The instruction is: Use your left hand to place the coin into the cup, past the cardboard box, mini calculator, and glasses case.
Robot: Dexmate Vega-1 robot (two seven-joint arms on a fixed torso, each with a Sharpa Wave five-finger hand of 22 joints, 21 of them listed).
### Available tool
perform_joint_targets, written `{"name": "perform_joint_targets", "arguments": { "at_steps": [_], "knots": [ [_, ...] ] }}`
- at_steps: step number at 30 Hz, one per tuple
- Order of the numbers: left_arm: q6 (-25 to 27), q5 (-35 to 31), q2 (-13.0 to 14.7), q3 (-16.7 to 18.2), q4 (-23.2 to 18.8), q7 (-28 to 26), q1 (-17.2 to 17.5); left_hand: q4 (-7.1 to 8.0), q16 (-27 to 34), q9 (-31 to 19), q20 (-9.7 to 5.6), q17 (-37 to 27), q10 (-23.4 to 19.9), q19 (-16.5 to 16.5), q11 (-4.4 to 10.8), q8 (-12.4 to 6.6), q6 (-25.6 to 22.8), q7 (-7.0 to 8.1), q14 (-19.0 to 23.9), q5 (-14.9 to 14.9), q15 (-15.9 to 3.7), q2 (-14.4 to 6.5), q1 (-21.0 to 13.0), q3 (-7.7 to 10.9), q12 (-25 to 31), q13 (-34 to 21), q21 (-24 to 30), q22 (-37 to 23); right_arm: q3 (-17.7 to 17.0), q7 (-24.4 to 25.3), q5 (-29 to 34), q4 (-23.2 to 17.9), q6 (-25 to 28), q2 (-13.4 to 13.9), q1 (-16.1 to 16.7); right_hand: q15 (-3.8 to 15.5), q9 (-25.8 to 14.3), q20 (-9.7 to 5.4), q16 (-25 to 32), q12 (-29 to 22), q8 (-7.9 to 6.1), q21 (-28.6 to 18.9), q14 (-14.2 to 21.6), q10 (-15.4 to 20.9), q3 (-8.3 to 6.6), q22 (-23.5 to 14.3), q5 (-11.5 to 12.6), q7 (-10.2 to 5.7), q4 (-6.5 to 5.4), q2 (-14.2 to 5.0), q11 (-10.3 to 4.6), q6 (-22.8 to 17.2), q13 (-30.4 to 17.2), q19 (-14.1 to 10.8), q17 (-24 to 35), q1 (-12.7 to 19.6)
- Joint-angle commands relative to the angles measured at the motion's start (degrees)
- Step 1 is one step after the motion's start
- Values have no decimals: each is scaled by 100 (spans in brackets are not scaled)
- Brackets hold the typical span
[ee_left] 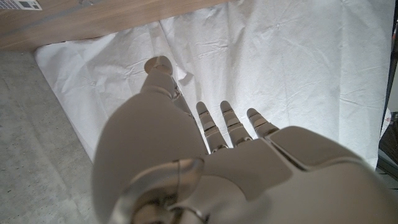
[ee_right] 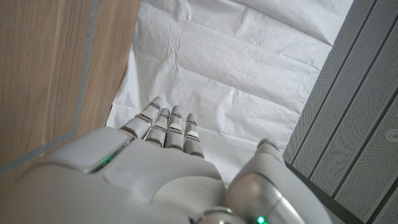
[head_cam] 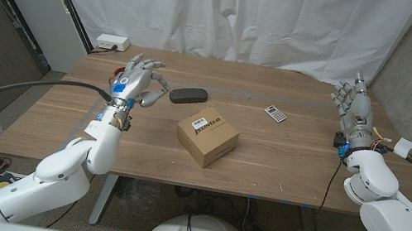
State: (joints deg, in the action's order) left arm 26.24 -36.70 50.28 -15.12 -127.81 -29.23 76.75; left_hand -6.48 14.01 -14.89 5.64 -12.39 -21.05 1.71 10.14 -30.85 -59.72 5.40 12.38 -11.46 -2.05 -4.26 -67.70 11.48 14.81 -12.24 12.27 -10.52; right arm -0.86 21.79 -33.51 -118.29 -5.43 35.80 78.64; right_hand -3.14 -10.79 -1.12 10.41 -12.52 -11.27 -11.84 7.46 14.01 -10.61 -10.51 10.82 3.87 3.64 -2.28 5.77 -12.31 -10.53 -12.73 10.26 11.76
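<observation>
Above a red cup hovers the left hand, fingers spread (coin unseen).

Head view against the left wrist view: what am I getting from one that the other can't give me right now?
Head view alone: the cardboard box, the glasses case, the mini calculator, a red object partly hidden behind the left robot hand, and the right robot hand raised at the far right edge. Left wrist view alone: the palm side of that left robot hand up close, fingers apart, nothing visibly held. Both share the wooden table and the white curtain.
</observation>
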Motion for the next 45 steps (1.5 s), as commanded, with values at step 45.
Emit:
{"name": "perform_joint_targets", "arguments": {
  "at_steps": [45],
  "knots": [
    [728,767,792,310,726,734,-1310,-9,-79,-507,-98,4,-106,35,29,-418,-141,-61,110,-21,-519,-78,103,99,-98,-7,-16,-14,228,-96,-136,446,-436,-213,-299,-21,-8,9,22,12,3,15,61,60,18,-10,4,-12,12,-43,-5,-27,-23,-59,17,-7]
  ]
}}
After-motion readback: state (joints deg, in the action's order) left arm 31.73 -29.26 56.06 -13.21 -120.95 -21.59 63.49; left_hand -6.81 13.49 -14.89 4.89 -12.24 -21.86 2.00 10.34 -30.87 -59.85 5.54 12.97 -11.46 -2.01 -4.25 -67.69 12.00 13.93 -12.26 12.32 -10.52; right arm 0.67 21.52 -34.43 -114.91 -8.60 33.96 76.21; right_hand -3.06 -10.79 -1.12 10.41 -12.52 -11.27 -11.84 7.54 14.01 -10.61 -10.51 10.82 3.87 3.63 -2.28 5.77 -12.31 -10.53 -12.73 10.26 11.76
